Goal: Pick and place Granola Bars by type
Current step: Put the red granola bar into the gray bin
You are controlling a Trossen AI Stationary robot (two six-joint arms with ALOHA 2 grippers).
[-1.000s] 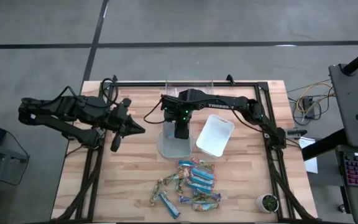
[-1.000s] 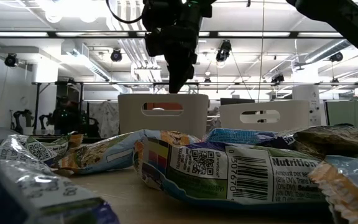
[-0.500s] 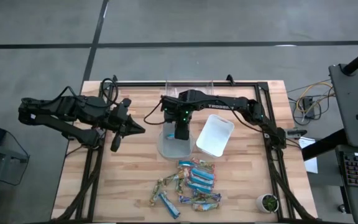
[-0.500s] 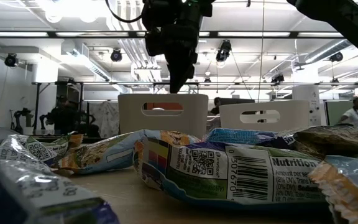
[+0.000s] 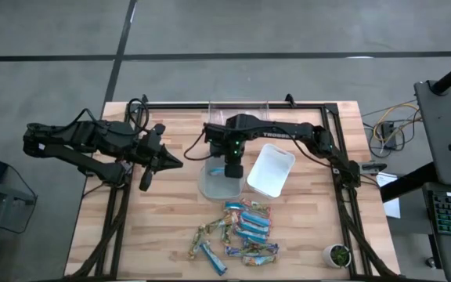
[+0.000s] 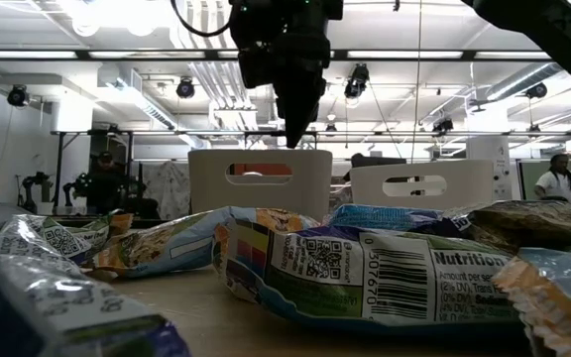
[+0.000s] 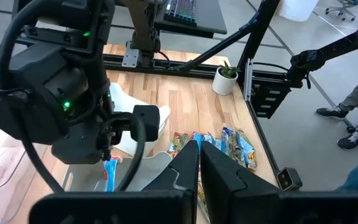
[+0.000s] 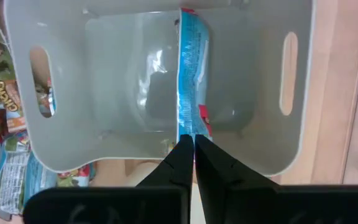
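Hovering over the grey bin (image 8: 148, 93), the right gripper (image 8: 188, 152) is shut and empty, 1 blue granola bar (image 8: 191, 81) lying below it; left gripper (image 7: 197, 155) waits together.

One blue bar (image 8: 193, 74) lies flat along the floor of the grey bin (image 8: 104, 143), shiny wrapper with a red patch near one end, also glimpsed in the left wrist view (image 7: 111, 174). The other bars (image 5: 241, 232) sit in a loose heap on the bench (image 5: 163, 227) near its front edge, bright blue ones mixed with greenish-tan ones, overlapping at all angles. Up close in the low view, the heap's wrappers (image 6: 365, 268) are crinkled, with a barcode, a QR code and a nutrition panel facing out.
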